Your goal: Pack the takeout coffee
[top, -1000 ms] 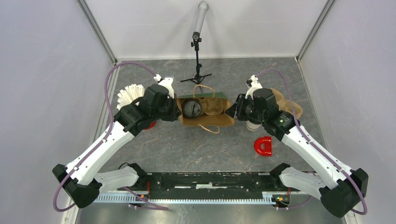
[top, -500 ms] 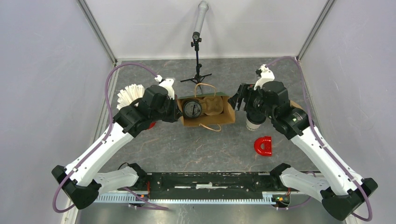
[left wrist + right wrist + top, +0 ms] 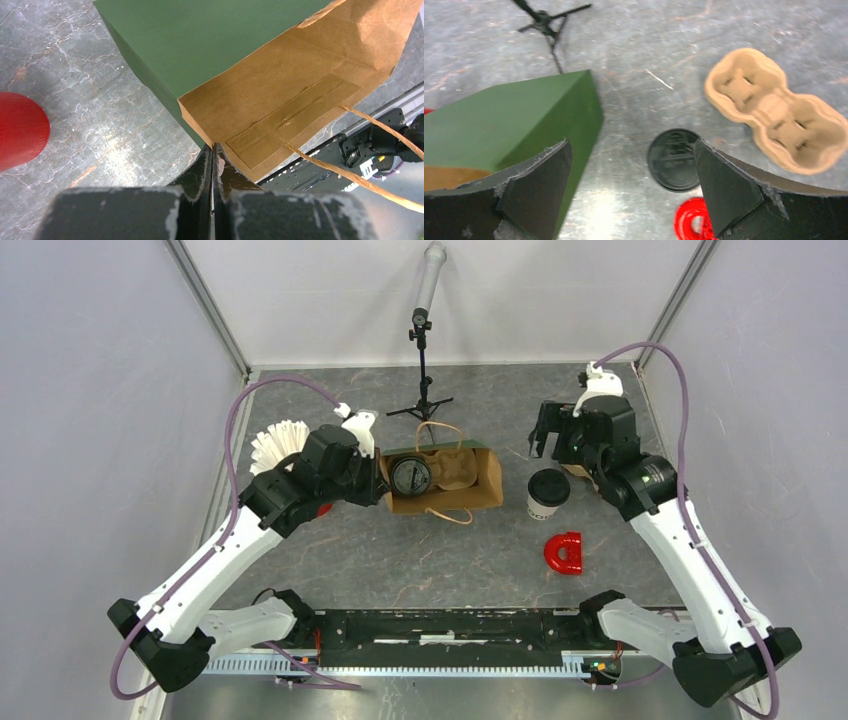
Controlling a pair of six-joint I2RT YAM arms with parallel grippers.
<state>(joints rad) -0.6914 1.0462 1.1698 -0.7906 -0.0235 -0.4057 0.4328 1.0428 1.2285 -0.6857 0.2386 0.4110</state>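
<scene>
Right gripper [image 3: 543, 440]: jaws now spread wide and empty. It has been withdrawn from the right rim of the green paper bag [image 3: 200, 45], where it was set a second earlier with jaws nearly closed, to a station right of and behind the bag. Left gripper [image 3: 212, 148]: jaws kept clamped on the bag's left rim, so the mouth is held open. Takeout coffee [image 3: 548, 492]: stood upright on the table [image 3: 420, 560] just right of the bag, uncovered by the arm's retreat and not yet packed; the freed gripper is judged available for its pickup.

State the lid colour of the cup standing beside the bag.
Black; the lid shows best in the right wrist view.
</scene>
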